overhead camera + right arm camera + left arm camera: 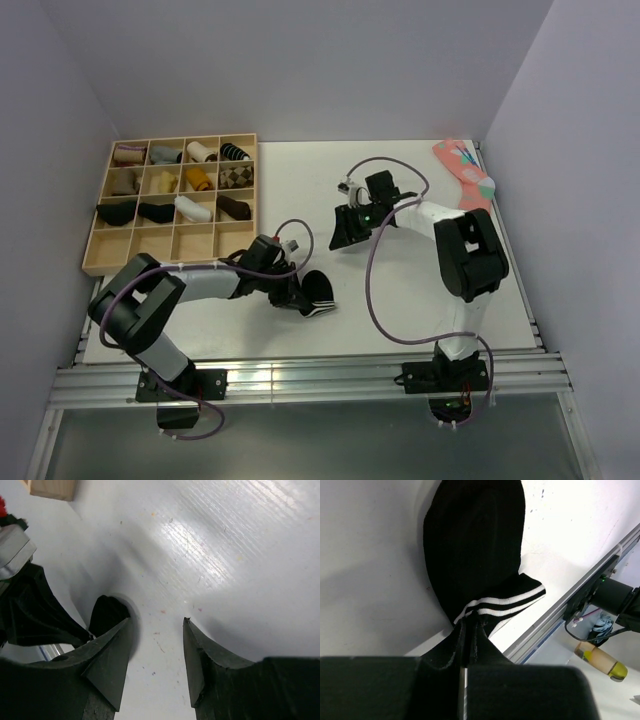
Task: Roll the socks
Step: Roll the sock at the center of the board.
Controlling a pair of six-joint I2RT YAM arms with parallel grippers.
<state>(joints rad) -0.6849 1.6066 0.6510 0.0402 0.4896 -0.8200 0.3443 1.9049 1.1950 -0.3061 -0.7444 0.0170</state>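
Reaching toward three o'clock, the left arm (205, 283) is clamping its jaws on the cuff of the sock (475, 550). The right arm (470, 250) is holding its jaws parted, the sock at their seven o'clock.

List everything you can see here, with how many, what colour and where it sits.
table: one, white, under everything
wooden tray: one, pale wood, sixteen compartments, far left of the table
rolled socks: about twelve, mixed colours, in the tray's three far rows
pink sock: one, pink patterned with a teal toe, flat at the far right corner
black sock: one visible, black with white cuff stripes, front middle of the table
left arm, right arm: white and black, bolted at the near edge
left gripper: black, shut on the black sock's cuff
right gripper: black, open, over the table's middle, holding nothing
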